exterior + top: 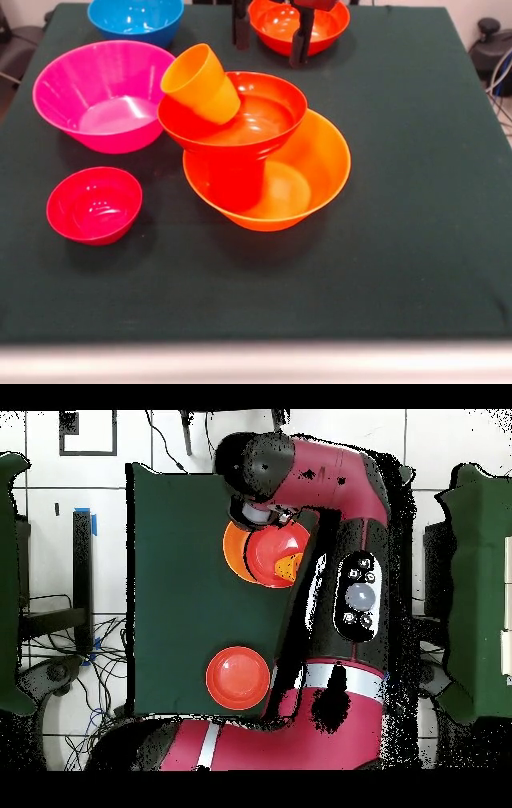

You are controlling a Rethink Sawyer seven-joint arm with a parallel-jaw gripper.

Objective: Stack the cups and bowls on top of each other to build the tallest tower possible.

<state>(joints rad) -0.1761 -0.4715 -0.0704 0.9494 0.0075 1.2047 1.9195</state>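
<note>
The tower stands mid-table: a wide orange bowl (308, 172) at the base, a red-orange cup (236, 182) inside it, and a red-orange bowl (256, 120) resting tilted on the cup. An orange cup (200, 82) leans on its side in that top bowl. The tower also shows in the overhead view (262, 552), partly under the arm. My gripper (269, 53) hangs above the tower, open and empty, its two dark fingers (298, 40) in front of a separate red-orange bowl (320, 24). The light green cup is out of view.
A wide pink bowl (104, 96) sits left of the tower, a blue bowl (136, 20) behind it, and a small crimson bowl (94, 204) at the front left. In the overhead view the arm (340, 534) covers much of the table; the red-orange bowl (238, 679) shows near the base.
</note>
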